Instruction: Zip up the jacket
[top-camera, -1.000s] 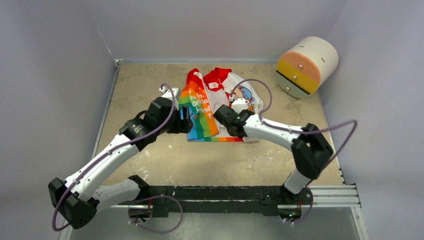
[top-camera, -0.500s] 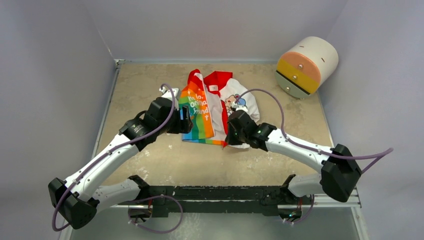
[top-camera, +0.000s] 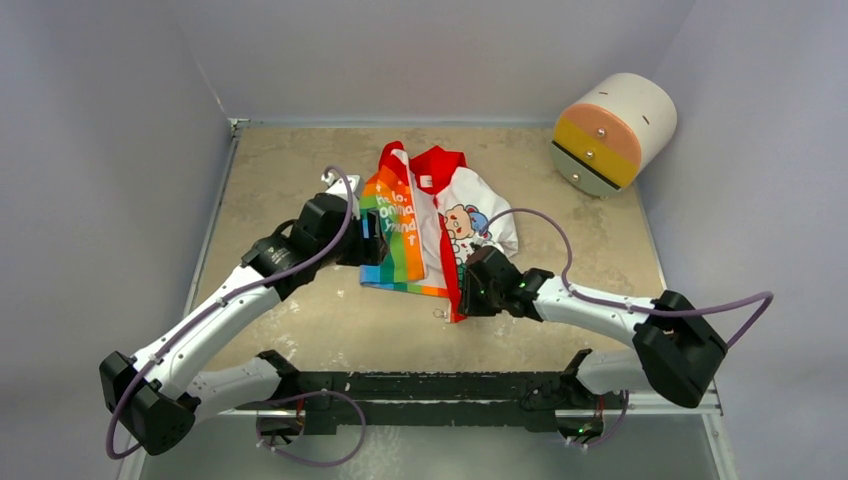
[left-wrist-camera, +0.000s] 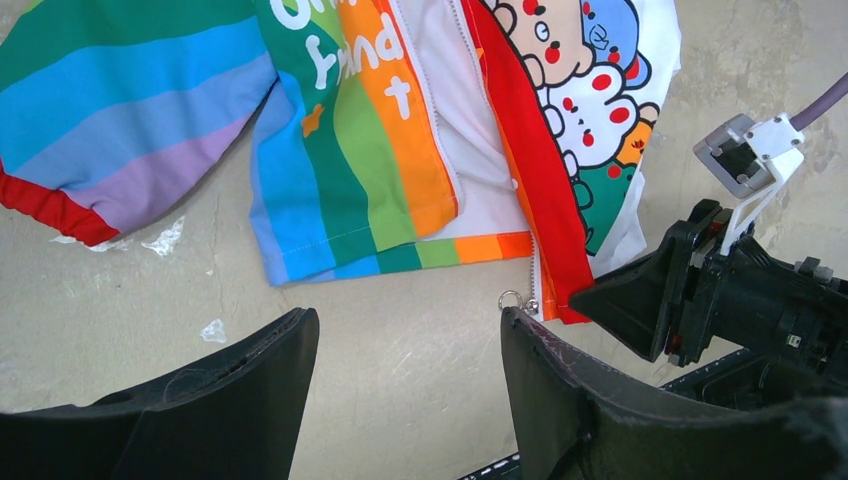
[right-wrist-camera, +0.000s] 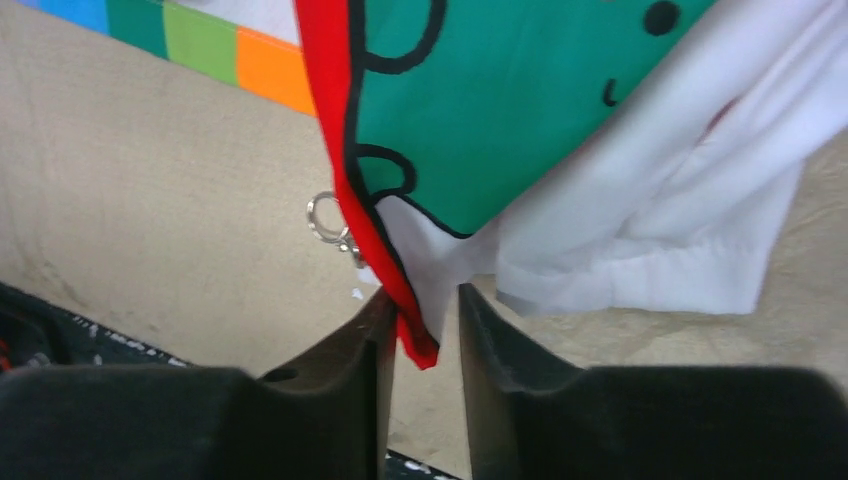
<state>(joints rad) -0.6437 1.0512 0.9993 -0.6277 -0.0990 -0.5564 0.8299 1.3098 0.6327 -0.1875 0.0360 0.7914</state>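
Jacket (top-camera: 432, 205) hem loose between right fingers (right-wrist-camera: 345, 370), arm stretched low; left fingers (left-wrist-camera: 235, 395) spread, arm bent alongside.

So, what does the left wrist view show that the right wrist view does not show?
Only the left wrist view: the rainbow sleeve, the white letters, the bear print, the open left gripper with nothing in it, and the right gripper seen from outside.
Only the right wrist view: its fingers parted around the red bottom corner of the jacket, seen close.
Both: the metal ring at the hem, the red edge and the table.
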